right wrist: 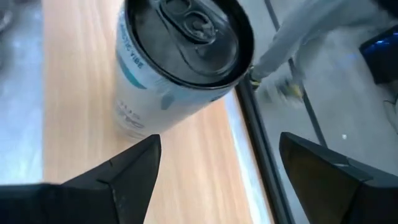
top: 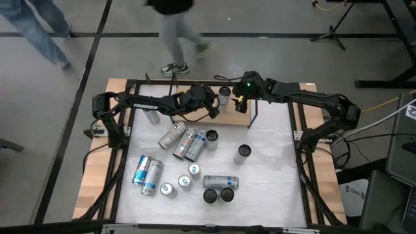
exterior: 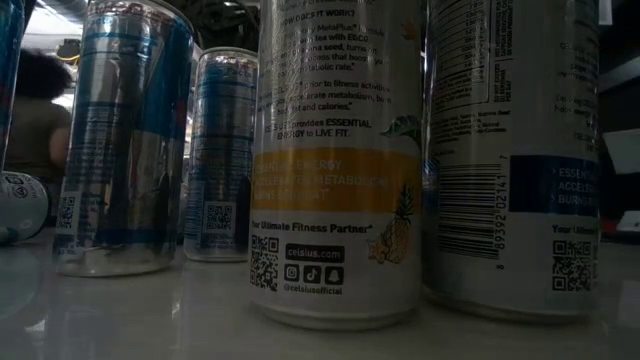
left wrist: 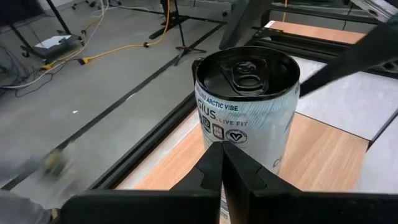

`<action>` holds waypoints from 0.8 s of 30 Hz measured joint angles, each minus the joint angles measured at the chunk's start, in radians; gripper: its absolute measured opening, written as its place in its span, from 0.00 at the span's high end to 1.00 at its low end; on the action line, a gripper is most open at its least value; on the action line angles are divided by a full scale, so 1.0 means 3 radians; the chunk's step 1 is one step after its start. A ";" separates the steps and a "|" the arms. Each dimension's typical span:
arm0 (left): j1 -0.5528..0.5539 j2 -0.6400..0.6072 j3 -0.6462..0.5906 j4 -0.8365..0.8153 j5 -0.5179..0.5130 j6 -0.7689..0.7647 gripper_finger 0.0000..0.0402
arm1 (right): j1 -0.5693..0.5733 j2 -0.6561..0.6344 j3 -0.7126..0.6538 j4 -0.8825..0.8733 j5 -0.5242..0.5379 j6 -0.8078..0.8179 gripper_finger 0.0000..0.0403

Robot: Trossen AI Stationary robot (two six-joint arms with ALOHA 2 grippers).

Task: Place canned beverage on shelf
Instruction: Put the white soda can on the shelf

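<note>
On the shelf (top: 224,112) at the far edge of the counter (top: 273,182), a white Celsius can (top: 224,96) stands upright on the wooden board. The right gripper (top: 238,101) is just beside it with fingers spread, holding nothing. The left gripper (top: 212,110), pressed together and empty, sits near its other side; more cans (top: 185,144) lie mid-counter.
</note>
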 joint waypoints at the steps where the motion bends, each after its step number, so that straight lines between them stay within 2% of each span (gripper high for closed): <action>1: -0.0001 0.0000 0.0000 -0.0004 0.0000 0.0000 1.00 | 0.0000 0.0000 0.0000 -0.0001 -0.0027 0.0001 0.20; 7: 0.0018 0.0000 0.0000 -0.0010 -0.0027 0.0001 1.00 | -0.0001 -0.0021 0.0000 -0.0036 -0.0031 0.0000 0.20; 18: 0.0000 -0.0001 0.0000 -0.0033 -0.0045 0.0003 1.00 | -0.0004 -0.0306 0.0125 -0.0198 0.0085 -0.0010 0.20; 24: -0.0087 -0.0001 0.0001 -0.0037 -0.0309 0.0004 1.00 | -0.0004 -0.0346 0.0346 -0.0204 -0.0279 -0.0010 0.20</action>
